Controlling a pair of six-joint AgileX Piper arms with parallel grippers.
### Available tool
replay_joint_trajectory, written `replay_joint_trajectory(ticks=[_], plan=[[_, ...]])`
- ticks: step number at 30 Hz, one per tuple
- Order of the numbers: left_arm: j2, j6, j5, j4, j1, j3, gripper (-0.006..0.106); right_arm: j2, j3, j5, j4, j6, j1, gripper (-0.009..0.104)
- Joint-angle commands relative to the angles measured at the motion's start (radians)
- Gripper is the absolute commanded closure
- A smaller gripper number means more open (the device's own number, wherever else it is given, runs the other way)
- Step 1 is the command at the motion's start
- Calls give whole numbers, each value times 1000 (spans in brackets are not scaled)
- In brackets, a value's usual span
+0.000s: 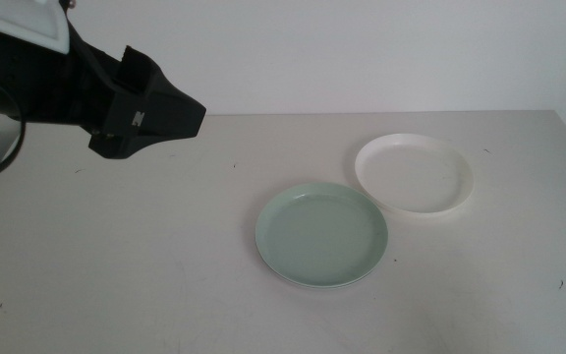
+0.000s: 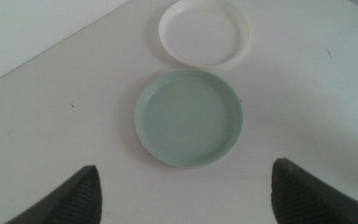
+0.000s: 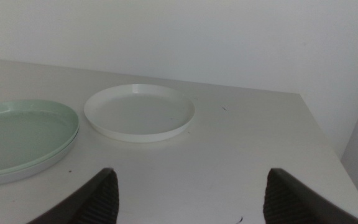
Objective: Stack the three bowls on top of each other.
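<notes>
Middle view: mint-green bowl point(image 1: 321, 234) sits on the table point(image 1: 145, 265), white bowl point(image 1: 414, 173) just beside it, rims nearly touching or touching, can't tell which; in the right wrist view a paler rim shows under the green one's edge, so prob. the grey bowl is already beneath it, though that's a guess; no separate grey bowl seen anywhere. Handling, as judged: thin plastic, light, stiff enough not to flex much, smooth and likely slippery; low rim is the only real hold, so pinch the white bowl's rim w/ one jaw inside and one outside, on the side nearest the approaching end effector; a light dish could skate on the table if nudged first.

Left end effector point(image 2: 185, 196): raised over the table, jaws spread wide, nothing between them, touching nothing; green bowl lies ahead of it and roughly centred between the jaws, white bowl further ahead beyond the green. Right end effector point(image 3: 188, 196): also wide open and empty, low near the table; white bowl ahead of it, near; green bowl off to one side, partly cut off by the frame. Remaining step, by my read: white bowl onto the green.
</notes>
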Motion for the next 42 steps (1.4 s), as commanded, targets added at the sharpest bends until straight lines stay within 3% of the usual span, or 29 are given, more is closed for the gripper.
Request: replay_joint_trajectory(ticks=[1, 16, 23, 42], plan=[[-15, -4, -52, -20, -5, -24, -5, -2, -44, -46, -5, -8, -7, 36], [-15, -4, -52, -13, -5, -24, -5, 486, -533, 230, -15, -4, -7, 36], [-15, -4, -52, -13, -5, -24, -5, 716, -790, 366, 72, 205, -7, 36], [-15, -5, -52, -14, -5, -24, -5, 1402, -1543, 862, 42, 235, -7, 36]])
